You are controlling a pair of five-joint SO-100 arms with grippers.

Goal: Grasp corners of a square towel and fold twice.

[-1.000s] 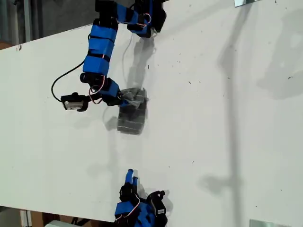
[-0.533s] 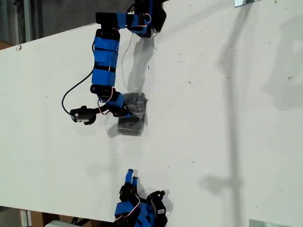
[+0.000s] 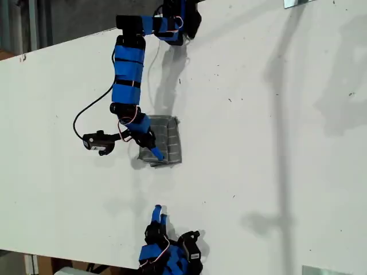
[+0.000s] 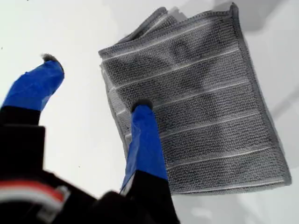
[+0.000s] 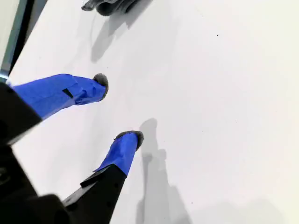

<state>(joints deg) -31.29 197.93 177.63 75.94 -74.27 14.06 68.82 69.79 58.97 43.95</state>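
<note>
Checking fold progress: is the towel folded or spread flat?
Folded. The towel shows stacked layered edges at one corner, a compact rectangle on the table.

White tabletop (image 3: 275, 114) fills exterior view, dark specks scattered, soft grey shadows across it. Dim grey floor (image 3: 63, 20) beyond table edge, exterior view's top left.

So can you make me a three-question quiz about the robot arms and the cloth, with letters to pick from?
1. Where is the towel?
A. flat on the white table
B. hanging in the air
C. on the floor

2. What colour are the towel's stripes?
A. red
B. whitish
C. green

3. How is my first gripper?
A. shut on the towel
B. out of sight
C. open

Answers:
1 A, the folded towel lies flat on the tabletop.
2 B, thin pale lines cross the grey cloth.
3 C, its blue fingers stand apart, gripping nothing.
</note>
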